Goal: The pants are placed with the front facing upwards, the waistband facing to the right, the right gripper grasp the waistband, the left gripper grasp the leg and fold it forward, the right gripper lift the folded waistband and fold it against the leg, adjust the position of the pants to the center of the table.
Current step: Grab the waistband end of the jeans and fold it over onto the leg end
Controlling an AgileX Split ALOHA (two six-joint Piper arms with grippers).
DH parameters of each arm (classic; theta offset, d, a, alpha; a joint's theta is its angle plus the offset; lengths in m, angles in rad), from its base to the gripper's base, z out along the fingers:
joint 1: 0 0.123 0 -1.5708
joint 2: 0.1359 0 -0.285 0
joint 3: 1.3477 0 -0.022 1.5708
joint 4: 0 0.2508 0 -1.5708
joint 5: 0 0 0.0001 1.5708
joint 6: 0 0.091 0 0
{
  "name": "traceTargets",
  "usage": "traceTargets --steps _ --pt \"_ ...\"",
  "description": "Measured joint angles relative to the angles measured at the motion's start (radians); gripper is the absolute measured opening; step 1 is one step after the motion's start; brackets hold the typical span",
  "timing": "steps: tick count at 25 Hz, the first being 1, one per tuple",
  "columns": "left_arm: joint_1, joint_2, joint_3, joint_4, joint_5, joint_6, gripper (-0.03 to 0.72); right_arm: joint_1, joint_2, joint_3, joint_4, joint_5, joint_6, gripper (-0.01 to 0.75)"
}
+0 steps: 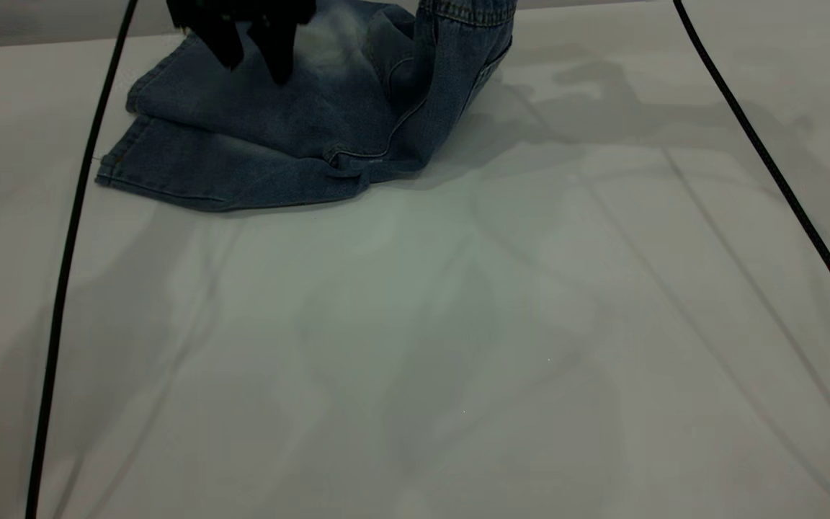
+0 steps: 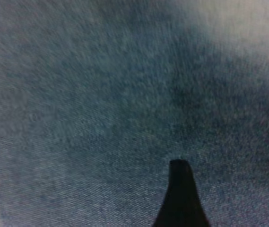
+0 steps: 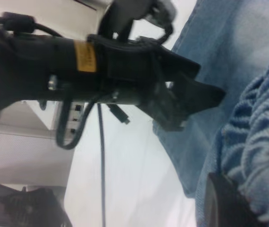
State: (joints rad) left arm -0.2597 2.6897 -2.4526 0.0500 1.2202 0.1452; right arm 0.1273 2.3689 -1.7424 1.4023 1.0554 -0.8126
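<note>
At the far end of the table [image 1: 458,324], toward the exterior view's left, the pants [image 1: 278,130] lie folded over themselves, one leg stacked on the other with both hems pointing left and the lower hem edge showing its stitching near the table's surface. On their right side the denim rises steeply off the table, and the waistband [image 1: 467,11] is lifted up at the top edge of that view, its puckered band also filling one side of the right wrist view [image 3: 262,161]. The right gripper [image 3: 226,203] shows there only as a dark finger pressed against the gathered band; it appears to be holding the waistband, though the second finger is out of sight. The left gripper [image 1: 251,47] hangs just above the upper leg near the pale faded patch, its two dark fingers spread apart and clamping nothing; in the left wrist view one fingertip [image 2: 180,189] sits close over plain denim. Two thin black cables [image 1: 69,238] cross the exterior view, one down each side, well clear of the pants
</note>
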Motion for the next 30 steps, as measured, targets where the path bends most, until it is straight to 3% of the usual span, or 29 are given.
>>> traceTargets --steps 18,30 --pt "0.019 0.061 -0.001 -0.005 -0.002 0.0 0.475 0.003 -0.031 -0.014 0.002 0.019 0.021 0.113" --pt "0.018 0.063 -0.002 -0.024 0.0 0.001 0.475 0.112 -0.031 -0.137 -0.004 0.011 0.091 0.113"
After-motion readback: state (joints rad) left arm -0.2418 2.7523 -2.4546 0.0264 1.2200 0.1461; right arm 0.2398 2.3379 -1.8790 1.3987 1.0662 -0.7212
